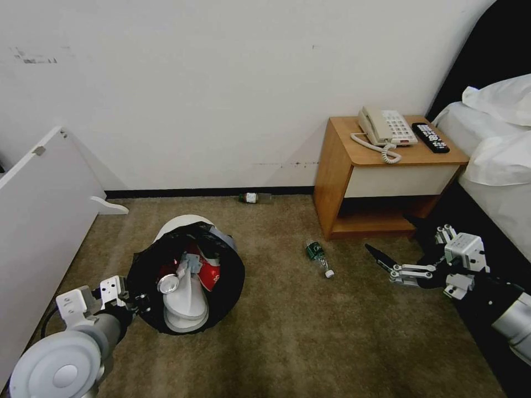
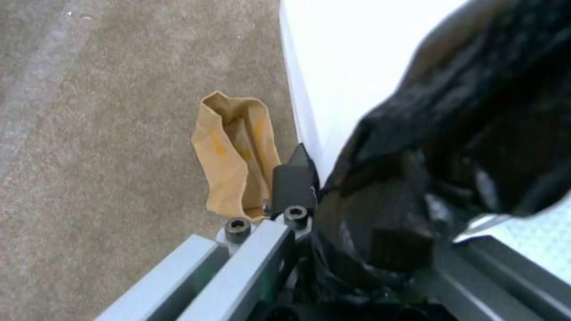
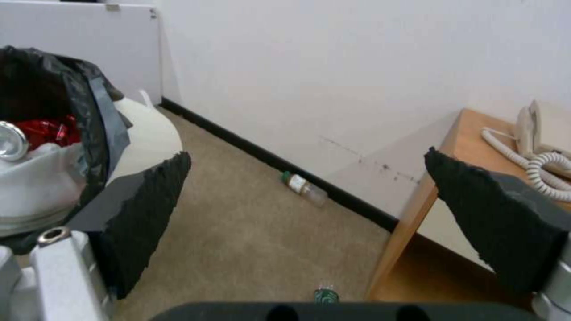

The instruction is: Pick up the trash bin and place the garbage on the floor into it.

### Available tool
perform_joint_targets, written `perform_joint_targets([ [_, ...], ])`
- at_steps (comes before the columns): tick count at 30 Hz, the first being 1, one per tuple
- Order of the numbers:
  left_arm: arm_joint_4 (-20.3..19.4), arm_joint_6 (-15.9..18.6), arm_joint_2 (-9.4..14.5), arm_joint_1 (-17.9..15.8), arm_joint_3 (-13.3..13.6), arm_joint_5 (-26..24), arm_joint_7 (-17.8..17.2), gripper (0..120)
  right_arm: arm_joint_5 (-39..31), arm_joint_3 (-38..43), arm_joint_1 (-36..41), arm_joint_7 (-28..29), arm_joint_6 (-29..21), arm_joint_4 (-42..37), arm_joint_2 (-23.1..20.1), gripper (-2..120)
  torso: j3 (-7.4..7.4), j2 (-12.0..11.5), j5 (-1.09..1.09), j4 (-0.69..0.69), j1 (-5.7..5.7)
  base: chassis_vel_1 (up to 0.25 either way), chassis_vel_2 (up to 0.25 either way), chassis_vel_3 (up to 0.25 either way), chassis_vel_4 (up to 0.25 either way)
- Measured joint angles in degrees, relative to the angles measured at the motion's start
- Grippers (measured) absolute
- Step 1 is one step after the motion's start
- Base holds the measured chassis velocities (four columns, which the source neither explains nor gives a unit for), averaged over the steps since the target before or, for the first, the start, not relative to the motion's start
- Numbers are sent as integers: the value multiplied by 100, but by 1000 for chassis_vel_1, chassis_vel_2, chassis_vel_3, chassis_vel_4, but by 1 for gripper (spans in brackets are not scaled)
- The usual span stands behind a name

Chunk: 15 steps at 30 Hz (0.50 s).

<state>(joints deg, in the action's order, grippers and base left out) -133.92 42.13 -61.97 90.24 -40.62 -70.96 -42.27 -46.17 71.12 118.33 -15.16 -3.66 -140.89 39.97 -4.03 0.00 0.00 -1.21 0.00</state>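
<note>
The trash bin (image 1: 178, 225), white with a black bag over its rim, hangs tilted above the floor (image 1: 310, 337). My left gripper (image 1: 136, 303) is shut on its near rim; the left wrist view shows one finger (image 2: 294, 178) outside the white wall and the black bag (image 2: 452, 133) bunched over the other. White slippers (image 1: 185, 309), a red can (image 1: 168, 282) and a red packet (image 1: 209, 273) lie inside. A green-labelled bottle (image 1: 317, 254) lies on the carpet left of my open, empty right gripper (image 1: 391, 236). A second bottle (image 1: 251, 197) rests against the wall. A brown paper bag (image 2: 235, 156) lies beside the bin.
A wooden nightstand (image 1: 381, 182) with a phone (image 1: 384, 127) and a remote (image 1: 430, 137) stands at the right, close to my right gripper. The bed (image 1: 498, 166) runs along the far right. A white panel (image 1: 38, 210) leans at the left.
</note>
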Motion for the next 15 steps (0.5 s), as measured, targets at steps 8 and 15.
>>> perform_joint_targets([
  [8, -96, 0, -104, 37, -6, 181, 72, 0, 159, -22, 4, -121, 27, -21, 144, 100, 0, 0, 0, 0, 0, 0, 0, 0, 0],
  [15, -123, 0, -208, 27, -1, 321, 105, 0, 232, -20, 8, -204, 65, 1, 183, 100, 0, 0, 1, 0, 0, 0, 0, 0, 0],
])
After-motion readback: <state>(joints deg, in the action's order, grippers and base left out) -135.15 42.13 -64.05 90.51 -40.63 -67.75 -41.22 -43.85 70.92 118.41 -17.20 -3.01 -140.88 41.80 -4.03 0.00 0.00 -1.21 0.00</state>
